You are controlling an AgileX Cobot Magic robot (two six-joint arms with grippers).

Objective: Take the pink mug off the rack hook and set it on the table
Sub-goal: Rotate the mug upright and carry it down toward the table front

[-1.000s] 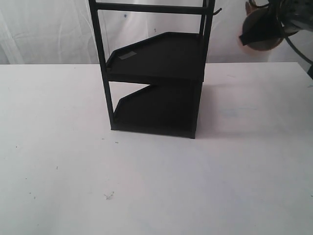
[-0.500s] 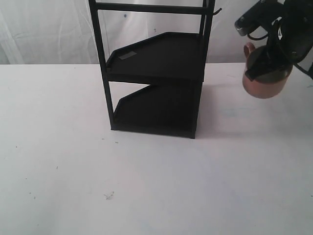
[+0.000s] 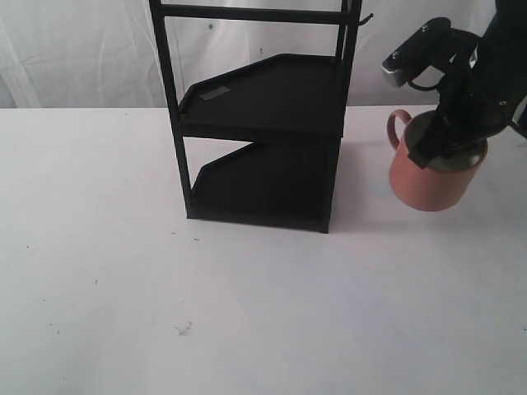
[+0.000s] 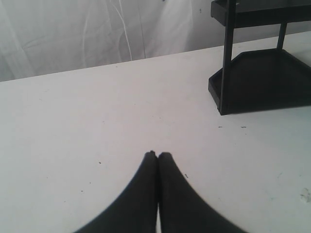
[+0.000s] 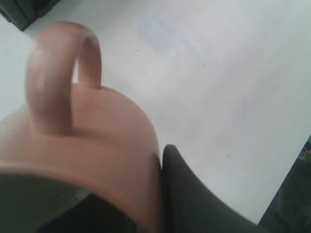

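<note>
Plainly the pink mug (image 3: 428, 177) is off the rack hook (image 3: 363, 20), mouth up, just right of the rack (image 3: 263, 107) and low over the table (image 3: 247, 313). The right gripper (image 3: 443, 138) pinches its rim. The left gripper (image 4: 158, 155) is pressed together over the table.

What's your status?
Right hand shut on pink mug rim. Left hand shut, empty. Mug off rack hook, beside rack, near table. Nothing below it.

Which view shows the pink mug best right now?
Exterior view: the pink mug shows nearly whole, held by the right gripper beside the rack. Right wrist view crops it to handle and wall; left wrist view misses it.
</note>
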